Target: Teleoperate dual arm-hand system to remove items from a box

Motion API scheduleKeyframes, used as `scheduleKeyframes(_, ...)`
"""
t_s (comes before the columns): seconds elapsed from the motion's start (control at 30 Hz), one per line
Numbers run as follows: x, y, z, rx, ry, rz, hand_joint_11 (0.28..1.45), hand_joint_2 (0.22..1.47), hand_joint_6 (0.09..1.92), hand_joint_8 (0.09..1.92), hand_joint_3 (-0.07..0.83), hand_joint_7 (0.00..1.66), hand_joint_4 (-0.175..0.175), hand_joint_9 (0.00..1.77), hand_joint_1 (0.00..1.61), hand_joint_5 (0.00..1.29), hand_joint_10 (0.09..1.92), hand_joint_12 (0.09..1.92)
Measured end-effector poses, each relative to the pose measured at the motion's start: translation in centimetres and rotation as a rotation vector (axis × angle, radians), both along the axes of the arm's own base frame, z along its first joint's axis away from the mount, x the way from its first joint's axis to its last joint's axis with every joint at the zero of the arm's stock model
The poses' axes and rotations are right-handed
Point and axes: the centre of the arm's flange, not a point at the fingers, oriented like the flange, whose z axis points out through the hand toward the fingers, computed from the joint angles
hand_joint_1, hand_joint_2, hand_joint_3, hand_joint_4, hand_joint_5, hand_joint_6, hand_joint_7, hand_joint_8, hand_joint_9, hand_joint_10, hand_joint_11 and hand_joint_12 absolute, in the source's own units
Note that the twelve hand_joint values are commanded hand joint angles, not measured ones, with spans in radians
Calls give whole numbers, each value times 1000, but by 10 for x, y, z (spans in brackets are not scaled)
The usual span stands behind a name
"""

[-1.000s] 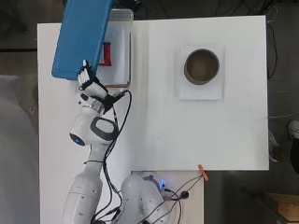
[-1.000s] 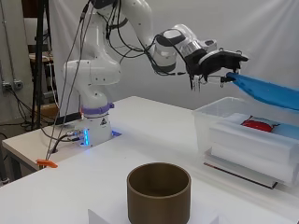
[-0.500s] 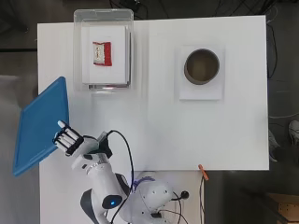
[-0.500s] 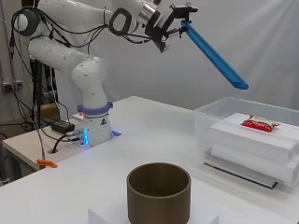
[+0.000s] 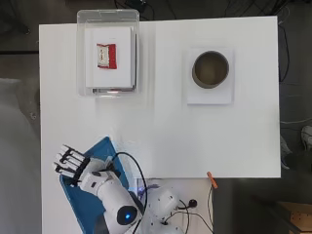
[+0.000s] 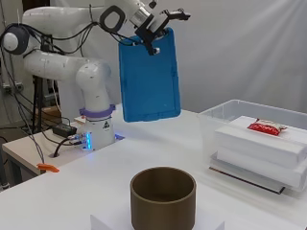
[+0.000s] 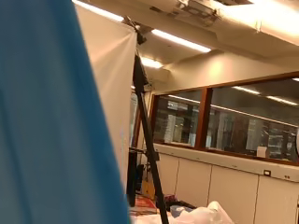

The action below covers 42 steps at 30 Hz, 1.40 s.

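Nearest the arm's base, the hand (image 6: 158, 21) is curled round the top edge of the blue lid (image 6: 149, 79), which hangs upright in the air above the counter (image 5: 161, 136); so the opening step looks done; farther off, the clear box (image 5: 108, 53) stands uncovered, well apart from the lid; the red packet (image 5: 106, 55) lies on the white stack (image 6: 261, 143) inside, so the emptying itself seems not yet begun.

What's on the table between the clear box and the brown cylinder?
Nothing: overhead view shows bare white table between the clear box and the brown cylinder.
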Motion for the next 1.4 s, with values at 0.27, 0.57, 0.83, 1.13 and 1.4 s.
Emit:
scheduleKeyframes(0.27,18,-2,9,10,-31,-78,733,1003,686,114,0,819,175,606,140,488,762,87)
scheduleKeyframes(0.57,43,-21,24,83,-4,-97,741,1059,87,87,0,714,128,717,150,616,205,87)
scheduleKeyframes(0.83,126,-22,44,-147,226,-414,505,1051,87,87,-3,470,108,489,281,455,87,87)
scheduleKeyframes(1.13,308,-97,71,-374,509,-924,430,1023,87,87,-8,391,79,383,273,394,87,87)
scheduleKeyframes(1.4,368,-134,-18,-433,799,-988,459,995,87,87,-1,453,85,508,258,379,87,87)
